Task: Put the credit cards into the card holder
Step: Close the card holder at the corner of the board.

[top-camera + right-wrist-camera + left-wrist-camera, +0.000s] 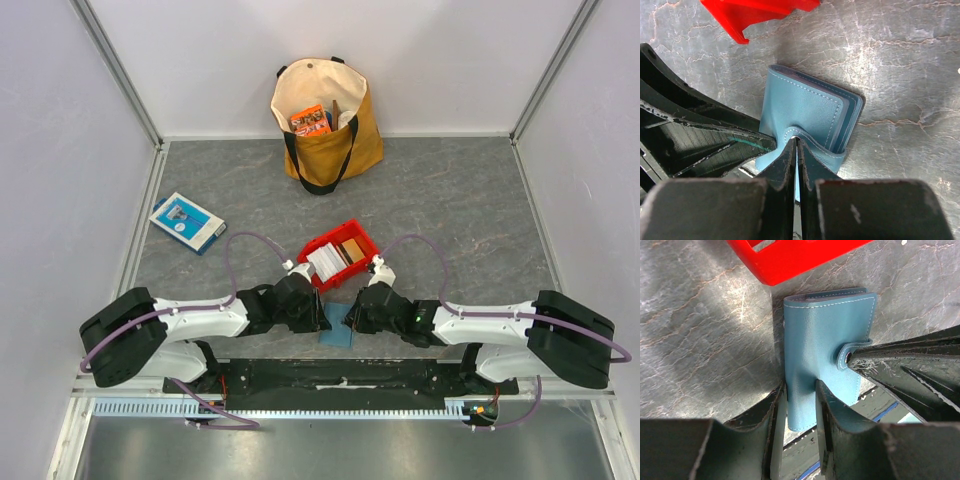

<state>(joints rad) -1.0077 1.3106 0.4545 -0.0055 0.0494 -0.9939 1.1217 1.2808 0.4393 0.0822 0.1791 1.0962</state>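
Card holder (822,347) is closed and lies at the near table edge, centre, between the two grippers. In the left wrist view its long axis runs from the near edge toward the red bin (341,253). We read the fold as facing the left arm and the open edge with the snap strap (812,140) as facing the right arm.

Its near end stops a little short of the table lip. The bin's corner is just beyond its far end, apart from it. Credit cards (328,262) stand in that bin, white ones beside tan ones.

Left gripper (800,412) has a narrow gap, with one finger against the fold edge and the other on the cover. We cannot tell if it really clamps. Right gripper (796,150) is pinched tight on the strap.

Both arms reach in low from the outer bases, forearms near level, tips facing each other over the holder. A tote bag (325,120) stands at the back wall. A blue-and-white box (187,221) lies far left, well apart.
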